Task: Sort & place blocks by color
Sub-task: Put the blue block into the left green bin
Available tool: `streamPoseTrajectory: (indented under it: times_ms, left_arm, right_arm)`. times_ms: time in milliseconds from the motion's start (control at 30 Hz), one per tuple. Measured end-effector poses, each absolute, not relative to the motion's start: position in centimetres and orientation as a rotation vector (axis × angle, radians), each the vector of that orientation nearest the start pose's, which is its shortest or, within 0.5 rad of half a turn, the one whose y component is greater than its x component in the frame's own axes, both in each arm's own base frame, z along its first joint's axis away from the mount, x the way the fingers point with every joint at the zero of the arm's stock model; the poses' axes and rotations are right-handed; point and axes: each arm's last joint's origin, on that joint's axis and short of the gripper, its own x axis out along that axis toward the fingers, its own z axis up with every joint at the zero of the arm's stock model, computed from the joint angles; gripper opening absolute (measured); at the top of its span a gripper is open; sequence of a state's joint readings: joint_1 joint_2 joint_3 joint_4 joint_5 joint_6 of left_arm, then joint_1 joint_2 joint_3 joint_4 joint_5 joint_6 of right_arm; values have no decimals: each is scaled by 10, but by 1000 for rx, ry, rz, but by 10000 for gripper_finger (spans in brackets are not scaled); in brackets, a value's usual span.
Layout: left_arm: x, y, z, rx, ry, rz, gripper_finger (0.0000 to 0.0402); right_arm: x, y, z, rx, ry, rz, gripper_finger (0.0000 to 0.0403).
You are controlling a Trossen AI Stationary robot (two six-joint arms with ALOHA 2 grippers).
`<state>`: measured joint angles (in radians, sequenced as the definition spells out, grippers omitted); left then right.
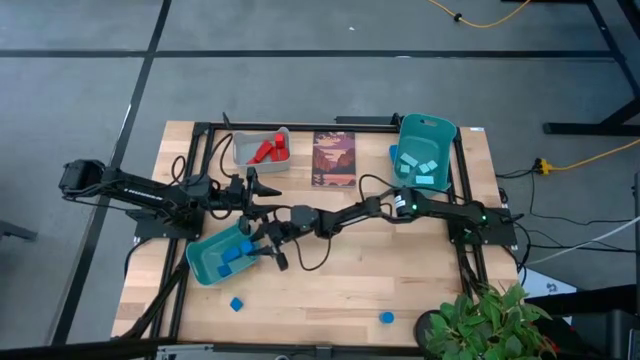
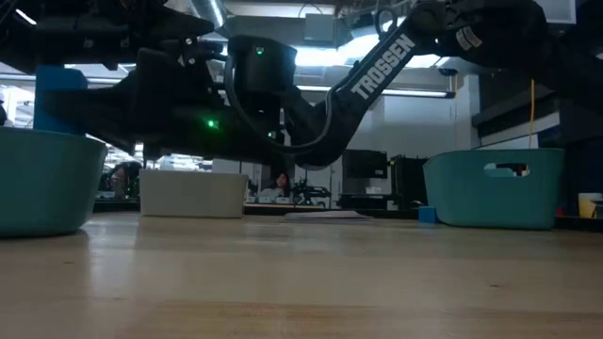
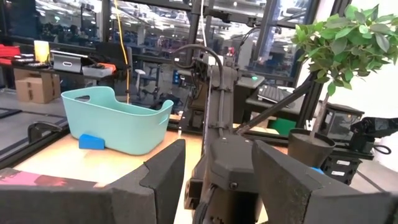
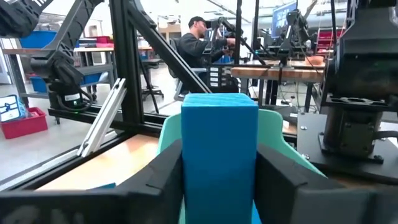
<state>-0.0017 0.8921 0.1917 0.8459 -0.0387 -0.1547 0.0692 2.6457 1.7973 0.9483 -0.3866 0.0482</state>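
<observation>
we note reds in grey bin [image 1: 262,148], cyans in far teal bin [image 1: 425,150]. right gripper [image 1: 268,240] jaws clamped on blue block [image 4: 219,155] over near teal bin [image 1: 215,257]; left gripper [image 1: 262,190] jaws apart, empty. three blue blocks [image 1: 237,304] left on worktop [image 1: 330,290].

One camera hangs overhead and looks straight down, taking in the whole desk [image 1: 330,290] and some floor around it. Another sits low at the desk's surface, looking level across the wood towards a teal bin [image 2: 495,188] and the room behind. The left arm's wrist camera peers out between its own dark fingers [image 3: 165,177], close behind the other arm, and sees that same teal bin [image 3: 118,121] and a potted plant [image 3: 339,46]. The right arm's wrist camera sits very close behind a blue block [image 4: 219,155] between its fingers [image 4: 283,180], facing a person [image 4: 193,40] across the room.
</observation>
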Motion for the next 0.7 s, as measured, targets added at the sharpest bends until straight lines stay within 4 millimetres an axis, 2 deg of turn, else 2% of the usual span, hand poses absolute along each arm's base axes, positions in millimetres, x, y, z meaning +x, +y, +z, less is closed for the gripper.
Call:
streamPoseTrajectory:
  times_ms: [167,300,500,633,700]
  left_arm:
    - [176,1,211,-157,-148,26,179]
    - [176,1,211,-157,-148,26,179]
    - [176,1,211,-157,-148,26,179]
    - [176,1,211,-157,-149,26,179]
    - [176,1,211,-157,-152,26,179]
  right_arm:
    - [551,49,94,35,-88,458,249]
    - [551,49,94,33,-88,458,302]
    - [552,40,103,80,-87,458,321]
    - [551,25,117,151,-65,554,315]
    - [550,17,122,192,8,615,310]
